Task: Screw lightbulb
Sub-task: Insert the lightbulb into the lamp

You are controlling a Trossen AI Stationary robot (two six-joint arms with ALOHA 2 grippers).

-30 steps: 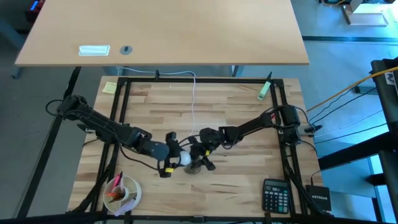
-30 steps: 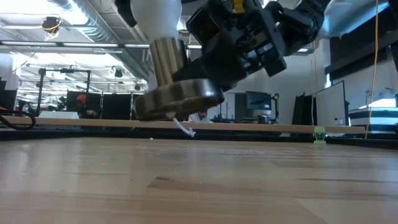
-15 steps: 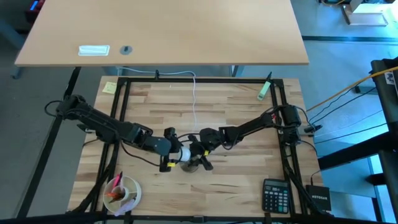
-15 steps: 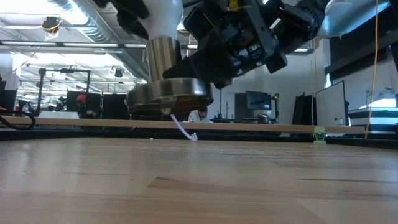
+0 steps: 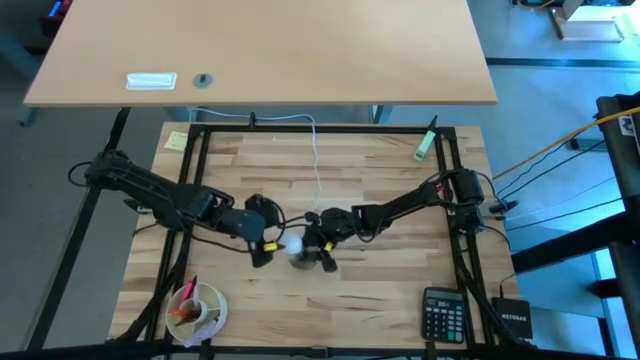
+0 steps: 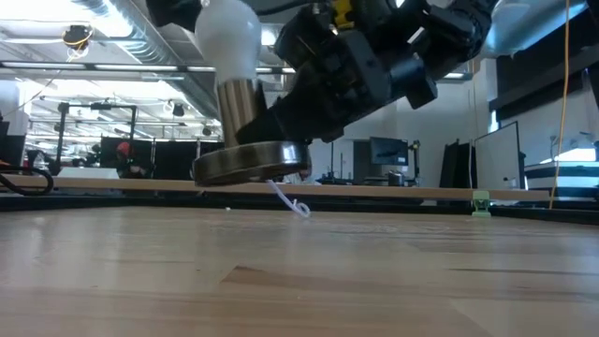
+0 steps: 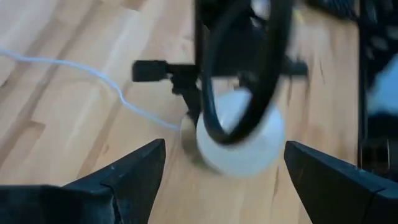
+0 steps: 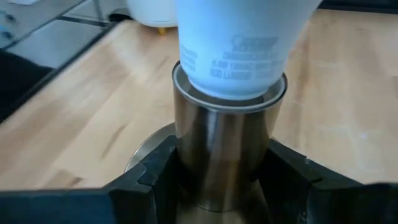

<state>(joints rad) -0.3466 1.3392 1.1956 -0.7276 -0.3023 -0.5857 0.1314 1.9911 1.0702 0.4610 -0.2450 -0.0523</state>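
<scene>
The white frosted lightbulb (image 6: 227, 33) stands upright in the silvery socket (image 6: 240, 108). The socket's round base (image 6: 251, 161) hangs clear of the table. The socket's thin white cord (image 5: 313, 170) runs toward the far edge. My right gripper (image 5: 317, 248) is shut on the socket from the table's right. My left gripper (image 5: 268, 243) is open, just left of the bulb (image 7: 239, 134) and touching nothing; the bulb sits ahead of its fingertips. A dark cable loop crosses in front of the bulb in the left wrist view. My right gripper pinches the socket's upright metal tube (image 8: 224, 149) between its two fingers (image 8: 155, 180), below the bulb's neck. The fingers come about level from the table's right. The socket hangs lifted clear of the table, close to upright, with the bulb seated in its top.
A calculator (image 5: 442, 312) lies at the near right. A bowl with small tools (image 5: 197, 310) sits at the near left. A green marker (image 5: 426, 143) and a yellow note (image 5: 176, 140) lie at the far corners. A black frame rims the table.
My left gripper has let go of the bulb and drawn back toward the table's left, so the globe now shows bare. The socket, tilted a second ago, now hangs nearly level in my right gripper, still clear of the table.
</scene>
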